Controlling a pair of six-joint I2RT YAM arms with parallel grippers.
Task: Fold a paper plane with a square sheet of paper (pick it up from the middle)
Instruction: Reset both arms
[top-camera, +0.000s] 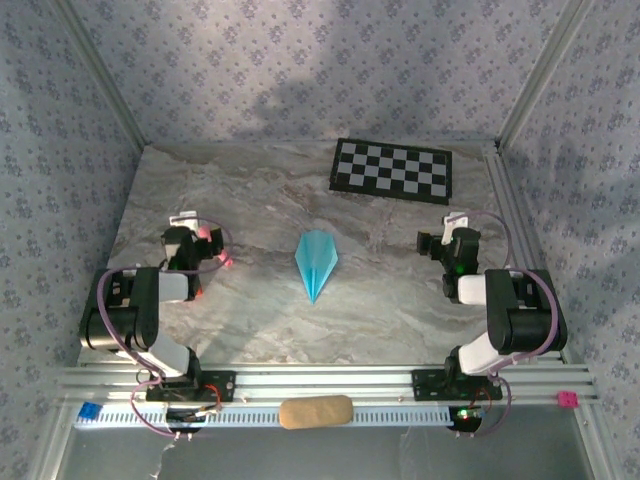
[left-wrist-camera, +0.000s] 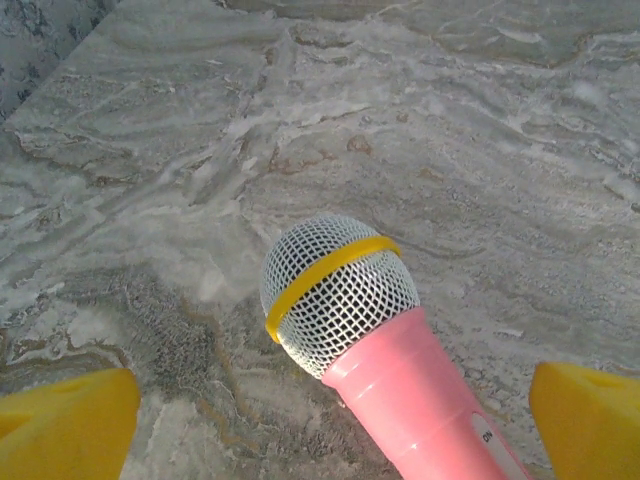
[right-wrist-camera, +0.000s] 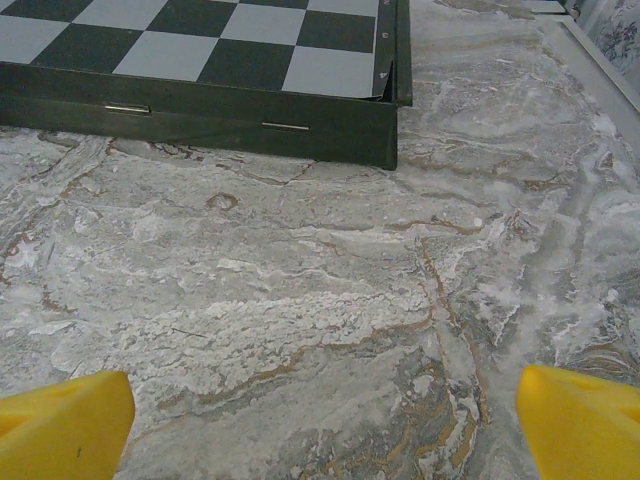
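Top view: the paper plane (top-camera: 317, 260) lies flat, nearer than the checkerboard (top-camera: 392, 168) and left of it, between the left gripper (top-camera: 203, 245) and right gripper (top-camera: 431, 243). Left wrist: jaws wide, gripping nothing, standing either side of a pink microphone (left-wrist-camera: 400, 350) labelled "ON". Right wrist: jaws wide, empty, facing the checkerboard's edge.
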